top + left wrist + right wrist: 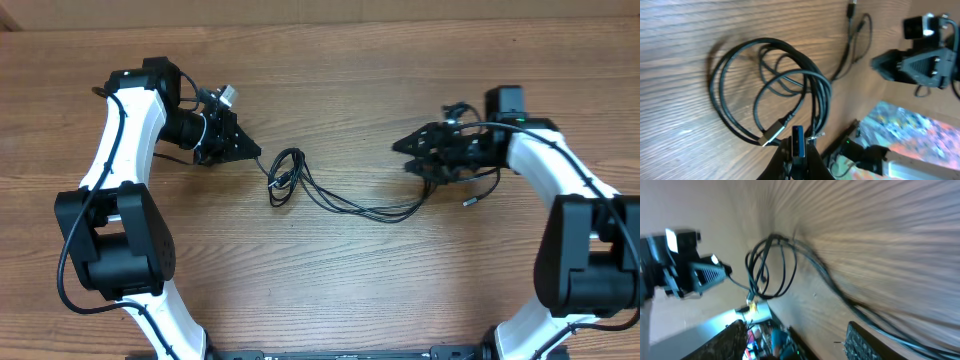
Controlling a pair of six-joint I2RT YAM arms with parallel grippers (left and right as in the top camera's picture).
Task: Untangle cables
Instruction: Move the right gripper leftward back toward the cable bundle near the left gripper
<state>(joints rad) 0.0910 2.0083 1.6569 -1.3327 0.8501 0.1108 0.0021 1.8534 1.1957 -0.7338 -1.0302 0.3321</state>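
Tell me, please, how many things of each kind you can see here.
2 arms: left arm, right arm
1 cable tangle
1 table
Total: 4

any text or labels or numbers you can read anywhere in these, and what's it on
No text can be read in any of the three views.
White patch on the left wrist camera: too small to show any lettering.
Colourful area past the table edge: blurred, no letters to make out.
Cables and wooden table: no print visible.
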